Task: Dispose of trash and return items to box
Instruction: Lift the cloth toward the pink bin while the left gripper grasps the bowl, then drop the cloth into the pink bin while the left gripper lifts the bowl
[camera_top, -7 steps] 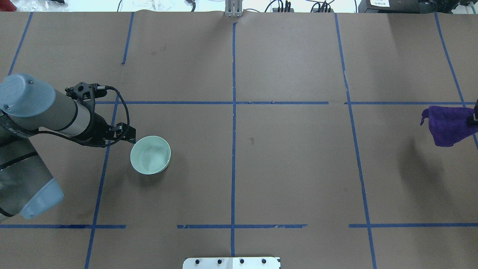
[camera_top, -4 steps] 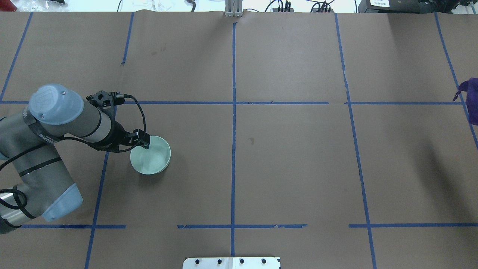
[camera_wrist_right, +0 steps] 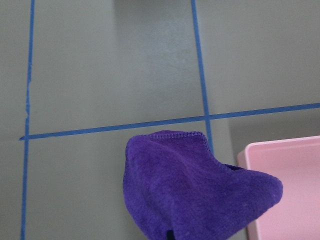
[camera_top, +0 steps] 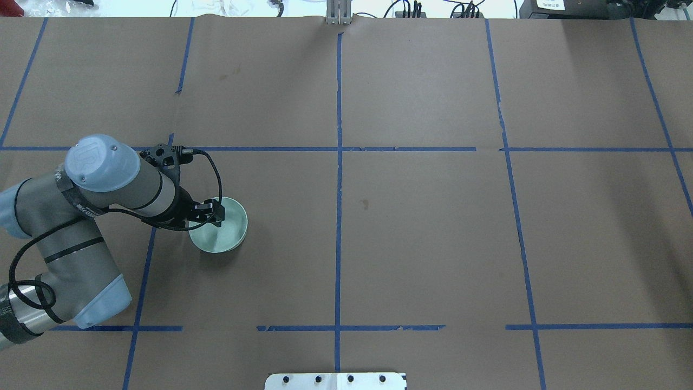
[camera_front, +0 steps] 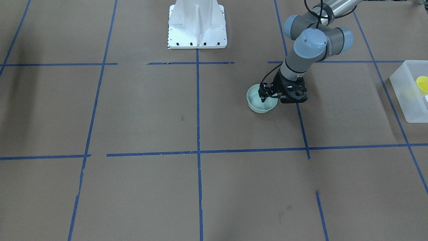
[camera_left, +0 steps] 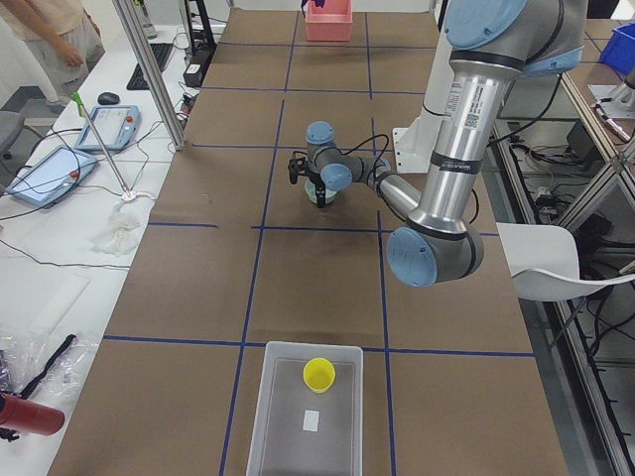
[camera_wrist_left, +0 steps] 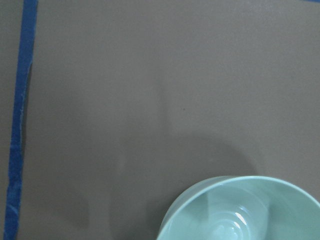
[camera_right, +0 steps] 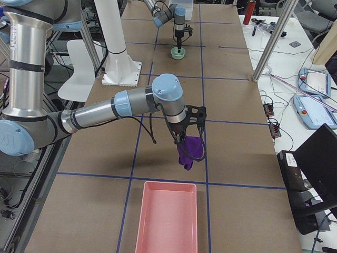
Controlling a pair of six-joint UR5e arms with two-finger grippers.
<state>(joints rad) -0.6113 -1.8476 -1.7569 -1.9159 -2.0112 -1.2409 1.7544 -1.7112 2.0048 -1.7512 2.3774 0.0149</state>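
Overhead exterior view places the left pincer [camera_top: 215, 213] at the rim of the bowl [camera_top: 230, 233], presumably to pinch its wall for carrying to the box [camera_front: 399, 92]; whether it is spread or pressed together cannot be told.

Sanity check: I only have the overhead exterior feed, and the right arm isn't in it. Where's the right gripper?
Observer: Exterior right view: the right gripper is above the table, with a purple cloth dangling below it, near a pink rectangular plastic tray.
Operator: And the box?
Observer: Exterior left view: the frosted white rectangular plastic bin sits at the table's end on the robot's left, with the small yellow plastic cup inside.
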